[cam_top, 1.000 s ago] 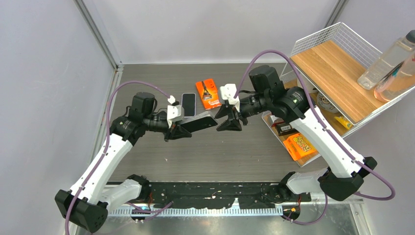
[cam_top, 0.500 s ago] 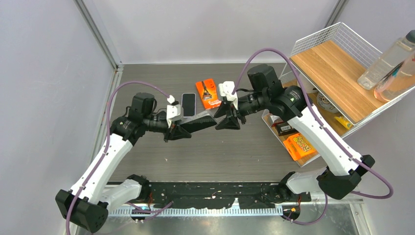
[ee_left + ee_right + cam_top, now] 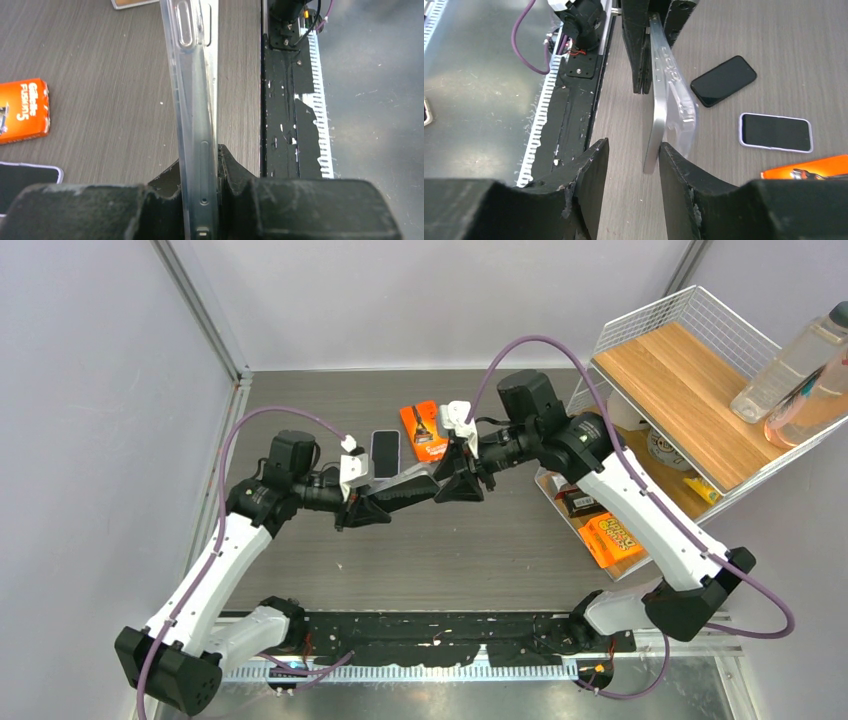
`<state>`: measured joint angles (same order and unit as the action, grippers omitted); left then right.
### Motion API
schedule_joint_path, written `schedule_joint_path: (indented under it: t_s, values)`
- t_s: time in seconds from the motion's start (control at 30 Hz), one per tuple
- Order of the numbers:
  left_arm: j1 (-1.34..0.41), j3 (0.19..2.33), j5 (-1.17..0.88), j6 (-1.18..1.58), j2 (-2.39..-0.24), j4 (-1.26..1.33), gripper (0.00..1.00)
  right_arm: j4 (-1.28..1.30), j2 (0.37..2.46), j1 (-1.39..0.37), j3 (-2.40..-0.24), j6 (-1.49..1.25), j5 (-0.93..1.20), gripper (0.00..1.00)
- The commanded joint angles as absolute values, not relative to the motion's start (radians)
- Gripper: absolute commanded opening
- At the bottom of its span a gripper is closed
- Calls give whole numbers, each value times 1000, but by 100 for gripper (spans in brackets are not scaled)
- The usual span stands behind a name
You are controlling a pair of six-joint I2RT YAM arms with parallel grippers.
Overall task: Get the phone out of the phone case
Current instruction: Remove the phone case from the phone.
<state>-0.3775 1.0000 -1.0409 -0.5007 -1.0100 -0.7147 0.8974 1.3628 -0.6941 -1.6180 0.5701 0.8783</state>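
My left gripper (image 3: 366, 502) is shut on a phone in a clear case (image 3: 192, 75) and holds it edge-up above the table. In the right wrist view the phone's silver edge (image 3: 655, 120) stands a little apart from the clear case (image 3: 683, 112) at the free end. My right gripper (image 3: 456, 480) is open, and its fingers (image 3: 596, 160) stand on either side of the phone's free end. The phone's end lies close against the right-hand finger. In the top view the held phone (image 3: 408, 489) spans the gap between both grippers.
A phone in a pale case (image 3: 385, 453) and an orange razor box (image 3: 425, 430) lie behind the grippers. A bare black phone (image 3: 723, 80) lies on the table. A wire shelf (image 3: 690, 370) with bottles (image 3: 790, 365) and snack packs (image 3: 612, 538) stands at the right.
My right gripper has moved left, so its open fingers now straddle the phone's free end. The left gripper has kept its hold and barely moved.
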Motion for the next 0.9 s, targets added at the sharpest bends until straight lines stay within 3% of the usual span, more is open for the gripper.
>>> schedule_joint_path:
  t_s: [0.0,0.27,0.33,0.43,0.47,0.5,0.67,0.73,0.87]
  values:
    - [-393,1038,-1203,-507,-990,-590,0,801,1407,-705,-1583,536,891,47]
    - [-396,1045,-1167,-462,-997,-539,0,751,1433,-710,-1555,497,903,45]
    - [-396,1043,-1131,-417,-1000,-495,0,740,1434,-716,-1535,497,917,39]
    - [-394,1035,-1063,-315,-1001,-402,0,755,1436,-723,-1529,530,904,18]
    - [-393,1034,-1047,-287,-1002,-386,4,768,1436,-723,-1528,540,891,10]
    - [-393,1037,-1037,-271,-1006,-382,16,774,1432,-724,-1527,565,859,8]
    - [-393,1062,-1048,-215,-1009,-420,70,755,1382,-723,-1490,619,751,5]
    - [-392,1083,-1049,-184,-1012,-428,79,750,1372,-724,-1483,625,743,5]
    - [-393,1112,-1006,-52,-1027,-359,82,747,1372,-725,-1480,621,748,6]
